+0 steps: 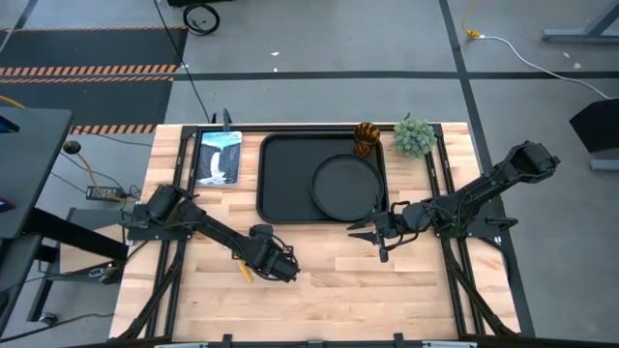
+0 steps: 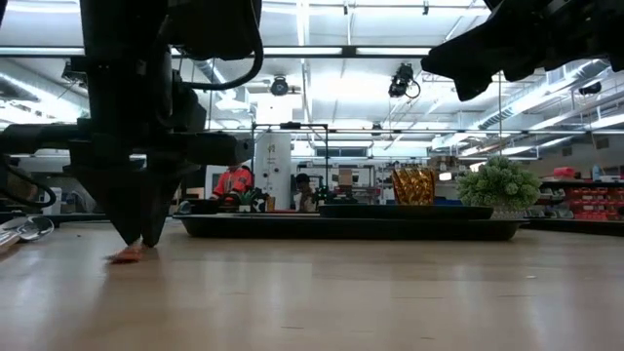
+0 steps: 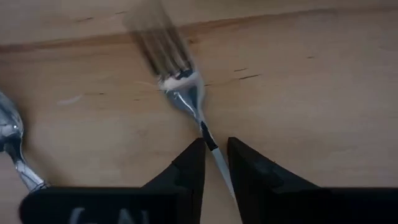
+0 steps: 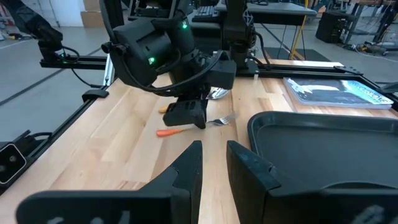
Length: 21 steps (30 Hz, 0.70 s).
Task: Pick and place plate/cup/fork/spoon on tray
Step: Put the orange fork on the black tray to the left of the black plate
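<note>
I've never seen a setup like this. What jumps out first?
Probably the big black tray at the table's far middle, with a round black plate in it and an amber cup at its far right corner beside a green plant. Nearer, the left pincer reaches down over a fork on the bare wood, fingers astride its handle.

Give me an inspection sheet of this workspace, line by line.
Surface: light wooden tabletop.
Job's things: round matte-black plate and amber translucent cup on large black rectangular tray; orange-handled silver fork and silver-bowled spoon on the wood.
Clutter: bushy green plant; blue-and-white card.
Grippers: left claw straddles the fork's handle, narrowly parted; right claw open beside the tray, empty.
Cables: white cable on the floor.
Surroundings: people far behind the table.
</note>
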Each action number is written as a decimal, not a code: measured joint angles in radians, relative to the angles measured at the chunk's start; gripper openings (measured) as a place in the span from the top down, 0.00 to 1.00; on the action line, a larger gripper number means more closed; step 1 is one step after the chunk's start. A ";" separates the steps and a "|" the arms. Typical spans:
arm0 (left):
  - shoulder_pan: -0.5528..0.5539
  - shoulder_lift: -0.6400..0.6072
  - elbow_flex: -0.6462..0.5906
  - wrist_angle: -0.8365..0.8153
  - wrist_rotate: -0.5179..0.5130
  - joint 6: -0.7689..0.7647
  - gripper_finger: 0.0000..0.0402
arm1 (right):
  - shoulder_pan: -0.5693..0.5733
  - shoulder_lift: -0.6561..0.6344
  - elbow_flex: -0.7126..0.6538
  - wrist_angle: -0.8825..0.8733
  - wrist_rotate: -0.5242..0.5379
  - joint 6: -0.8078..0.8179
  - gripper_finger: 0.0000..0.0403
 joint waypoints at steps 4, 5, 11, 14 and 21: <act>-0.007 0.000 0.000 0.008 0.006 0.058 0.86 | 0.000 0.000 0.000 0.000 0.000 0.000 0.80; -0.009 0.000 0.001 0.009 0.006 0.077 0.87 | 0.000 0.000 0.000 0.000 0.000 0.000 0.80; -0.013 0.004 0.028 0.002 0.037 0.207 0.91 | 0.000 0.000 0.000 0.000 0.000 0.003 0.80; -0.014 0.004 0.032 0.008 0.038 0.239 0.93 | 0.000 0.000 0.000 -0.002 0.000 0.007 0.80; -0.014 -0.004 0.033 0.021 0.038 0.239 0.93 | 0.000 0.000 0.000 -0.011 -0.001 0.018 0.80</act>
